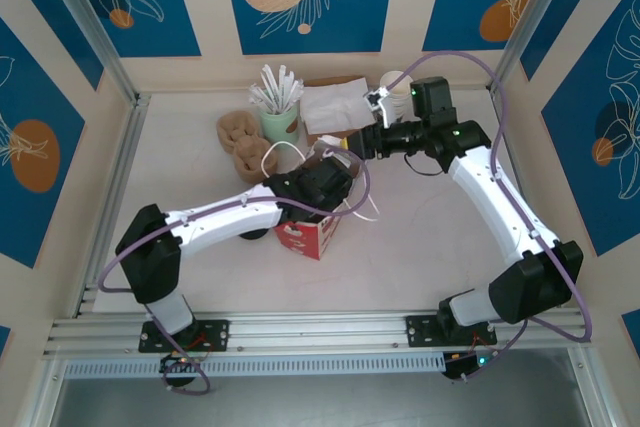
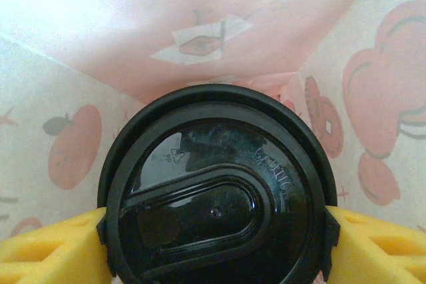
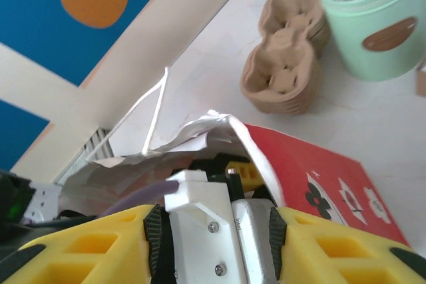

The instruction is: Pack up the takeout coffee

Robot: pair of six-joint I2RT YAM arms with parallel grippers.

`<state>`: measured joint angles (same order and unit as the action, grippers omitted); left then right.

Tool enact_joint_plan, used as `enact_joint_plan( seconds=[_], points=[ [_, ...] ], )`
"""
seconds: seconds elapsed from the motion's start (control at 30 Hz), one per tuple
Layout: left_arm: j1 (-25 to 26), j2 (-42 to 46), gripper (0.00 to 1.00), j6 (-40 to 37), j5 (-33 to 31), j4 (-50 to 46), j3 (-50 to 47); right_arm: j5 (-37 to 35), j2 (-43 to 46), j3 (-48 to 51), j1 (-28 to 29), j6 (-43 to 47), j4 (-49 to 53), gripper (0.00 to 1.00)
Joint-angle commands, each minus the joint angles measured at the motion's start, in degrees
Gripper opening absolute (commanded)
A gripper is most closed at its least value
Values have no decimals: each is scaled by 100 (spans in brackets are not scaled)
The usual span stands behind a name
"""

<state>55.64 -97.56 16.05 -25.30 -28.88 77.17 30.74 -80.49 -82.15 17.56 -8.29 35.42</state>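
- The takeout coffee [image 2: 216, 197] sits inside the red bag [image 1: 318, 237]. In the left wrist view its round black lid faces straight at the camera, so the cup's axis runs away from the lens into the depth of the bag, lid end toward the wrist.
- The long raised bar on the lid lies across it, from lower left to upper right. The lid hides the cup's sides.
- The left gripper [image 2: 216, 241] has the cup by its lid. Its yellow fingers [image 2: 50, 247] press the rim from both sides, with the jaws spread wide to fit it.
- The bag's pale inner walls, with the tomato print showing through, close round the lid on all sides. Whether the cup's base rests on the bag's floor I cannot tell.
- In the top view the bag stands near the middle of the table [image 1: 430, 247], and the left arm reaches into its mouth from the left.
- The right gripper [image 3: 216, 244] hovers just beside the bag's torn white top edge. Its jaws are apart and I see nothing clamped between the pads. A white part of the left wrist shows in the gap.
- A white handle cord [image 3: 154, 108] stands up from the bag's rim.
- Behind the bag, well apart from it, lie stacked brown pulp cup carriers [image 3: 283, 71] and a mint-green cup [image 3: 379, 31].
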Motion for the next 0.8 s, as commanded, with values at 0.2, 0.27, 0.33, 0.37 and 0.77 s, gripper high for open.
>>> enact_joint_plan(
  seconds=[0.2, 0.27, 0.33, 0.37, 0.77],
  points=[
    [-228, -597, 75, 394, 293, -1049, 965, -698, 869, 138, -418, -612, -271, 50],
    [-258, -747, 76, 436, 391, -1255, 1192, -857, 1087, 329, -428, -742, -244, 50],
    [-303, -919, 76, 524, 524, -1524, 1465, -1044, 1325, 529, -429, -892, -198, 50],
    [-316, -990, 76, 554, 563, -1646, 1583, -1145, 1417, 616, -429, -958, -158, 51],
    [-566, -1842, 75, 1091, 1064, -2824, 2775, -1427, 2582, 1614, -475, -1663, 88, 51]
  ],
)
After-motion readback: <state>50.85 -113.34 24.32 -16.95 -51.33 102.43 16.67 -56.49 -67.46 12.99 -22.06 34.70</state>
